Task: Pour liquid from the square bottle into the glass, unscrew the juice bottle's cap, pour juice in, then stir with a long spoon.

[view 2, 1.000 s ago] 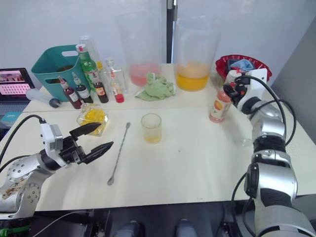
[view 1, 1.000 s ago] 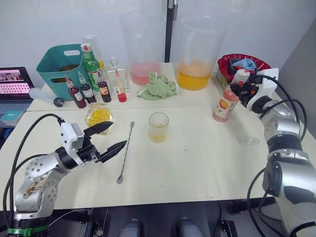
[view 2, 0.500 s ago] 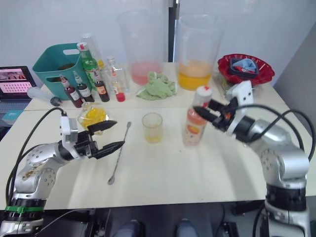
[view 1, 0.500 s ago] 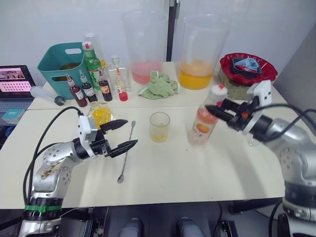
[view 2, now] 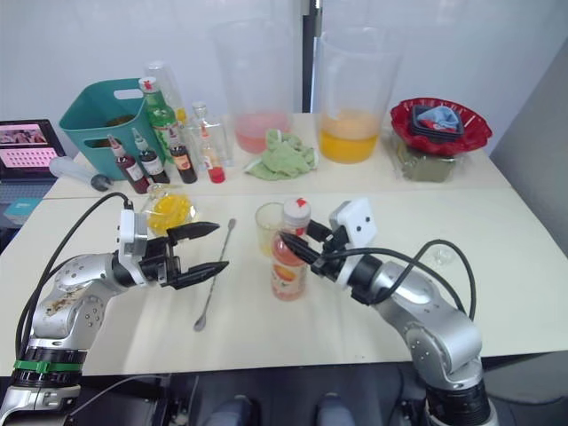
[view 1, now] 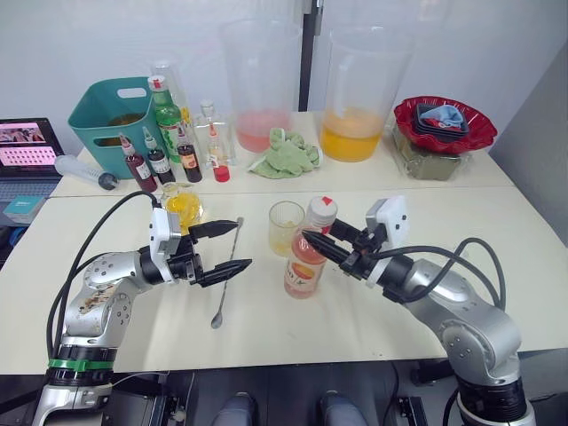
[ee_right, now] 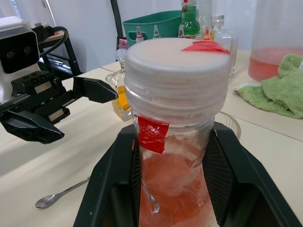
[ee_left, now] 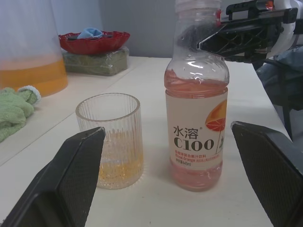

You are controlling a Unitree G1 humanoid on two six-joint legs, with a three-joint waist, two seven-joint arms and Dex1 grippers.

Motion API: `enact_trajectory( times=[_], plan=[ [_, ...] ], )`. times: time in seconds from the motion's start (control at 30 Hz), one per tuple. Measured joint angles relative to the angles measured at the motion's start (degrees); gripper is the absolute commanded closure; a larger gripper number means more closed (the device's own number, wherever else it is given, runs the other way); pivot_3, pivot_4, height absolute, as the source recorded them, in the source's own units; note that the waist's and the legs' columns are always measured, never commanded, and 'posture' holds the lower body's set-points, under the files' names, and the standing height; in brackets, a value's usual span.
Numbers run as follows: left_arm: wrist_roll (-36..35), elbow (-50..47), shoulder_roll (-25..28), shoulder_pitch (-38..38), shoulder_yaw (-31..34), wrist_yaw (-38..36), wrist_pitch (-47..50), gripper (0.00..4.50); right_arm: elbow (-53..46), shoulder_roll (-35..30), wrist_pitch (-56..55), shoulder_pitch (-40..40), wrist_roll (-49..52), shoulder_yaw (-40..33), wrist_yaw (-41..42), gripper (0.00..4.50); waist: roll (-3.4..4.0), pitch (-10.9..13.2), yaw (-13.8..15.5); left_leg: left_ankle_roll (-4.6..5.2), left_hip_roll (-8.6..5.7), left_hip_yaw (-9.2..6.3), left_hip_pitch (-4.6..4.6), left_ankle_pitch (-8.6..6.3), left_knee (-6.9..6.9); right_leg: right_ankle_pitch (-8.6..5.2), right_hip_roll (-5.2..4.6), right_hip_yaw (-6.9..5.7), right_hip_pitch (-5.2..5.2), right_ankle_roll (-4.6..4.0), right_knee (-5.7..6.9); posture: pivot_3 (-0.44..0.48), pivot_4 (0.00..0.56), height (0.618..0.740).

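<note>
The juice bottle (view 1: 304, 259) with pink-orange liquid and its white cap (view 1: 321, 211) stands slightly tilted just right of the glass (view 1: 285, 228), base at the table. My right gripper (view 1: 312, 241) is shut on its neck, and its black fingers (ee_right: 111, 179) flank the bottle (ee_right: 173, 184). My left gripper (view 1: 242, 243) hovers open left of the glass, over the long spoon (view 1: 225, 277) lying on the table. The square bottle (view 1: 182, 206) with yellow contents sits behind it. In the left wrist view the glass (ee_left: 110, 142) holds a little yellow liquid beside the juice bottle (ee_left: 196, 127).
Two large pitchers (view 1: 259, 89) (view 1: 355, 93) stand at the back with a green cloth (view 1: 286, 153) between them. At back left are a teal bin (view 1: 111, 124), a green bottle (view 1: 164, 111) and small dark bottles (view 1: 160, 164). A red bowl (view 1: 444, 120) is at back right.
My right arm has carried the juice bottle from the right side of the table in to beside the glass. My left gripper has shifted slightly right and stays open.
</note>
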Motion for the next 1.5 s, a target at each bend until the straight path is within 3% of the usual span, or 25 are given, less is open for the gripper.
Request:
enact_trajectory(
  times=[0.2,0.23,0.4,0.57,0.73,0.93,1.47,1.5],
  plan=[
    [-0.4,-2.5,3.0,2.6,0.1,-1.6,1.9,0.0,-1.0,-0.3,-2.4,0.8,-2.9,3.7,0.4,3.23,-0.01,0.0,-0.4,0.0,0.05,0.0,0.21,0.0,-0.03,0.0,0.05,0.0,0.09,-0.01,0.04,0.0,0.15,0.74],
    [-0.5,-2.7,3.3,2.9,0.5,-1.9,2.2,0.0,-1.0,-0.3,-2.3,0.8,-2.8,3.6,0.6,2.11,-0.01,0.0,-0.3,0.0,0.05,0.0,0.25,0.0,-0.03,0.01,0.04,0.0,0.12,-0.02,0.04,0.0,0.15,0.74],
    [-0.5,-3.3,3.6,3.4,0.9,-2.0,2.7,0.0,-0.9,-1.0,-1.8,0.9,1.3,3.0,4.4,0.52,-0.01,0.0,-0.1,0.0,0.04,0.01,0.3,0.0,-0.03,0.01,0.01,0.0,0.2,-0.02,0.01,0.0,0.15,0.74],
    [-0.9,-4.5,4.0,4.3,1.6,-1.7,3.2,0.0,1.8,-12.1,-5.2,0.6,2.7,-0.2,18.7,0.52,-0.03,0.0,0.2,0.01,0.03,0.01,0.46,-0.01,-0.03,0.01,0.01,-0.06,0.47,-0.01,-0.14,0.0,0.15,0.74],
    [-0.9,-4.7,4.2,4.4,2.0,-1.4,3.8,0.0,11.5,-16.8,-11.3,-4.1,1.3,0.0,31.3,0.52,-0.05,0.0,-0.1,0.01,0.06,0.03,0.8,-0.01,-0.03,0.0,0.05,-0.1,0.87,-0.01,-0.29,0.0,0.15,0.74],
    [-1.2,-7.9,4.8,6.2,3.5,0.3,4.1,0.0,28.4,-15.6,-20.6,-16.5,-5.0,4.8,42.8,0.52,-0.05,0.0,-0.1,0.01,0.11,0.03,0.83,-0.01,-0.06,0.01,0.03,-0.09,0.87,-0.02,-0.27,0.0,0.15,0.74],
    [-4.7,-14.5,4.7,11.4,5.8,6.2,7.4,0.0,43.5,-8.7,-22.9,-27.0,-7.5,9.0,55.7,0.52,-0.05,0.0,0.1,0.03,0.08,0.0,0.71,-0.04,-0.09,0.02,-0.07,-0.11,0.74,-0.03,-0.26,0.0,0.15,0.74],
    [-4.7,-14.8,4.8,12.1,5.8,6.3,7.6,0.0,45.3,-8.3,-24.2,-27.5,-8.6,9.4,56.4,0.76,-0.05,0.0,0.1,0.03,0.08,0.0,0.71,-0.04,-0.09,0.02,-0.07,-0.11,0.72,-0.03,-0.27,0.0,0.15,0.74]
  ],
)
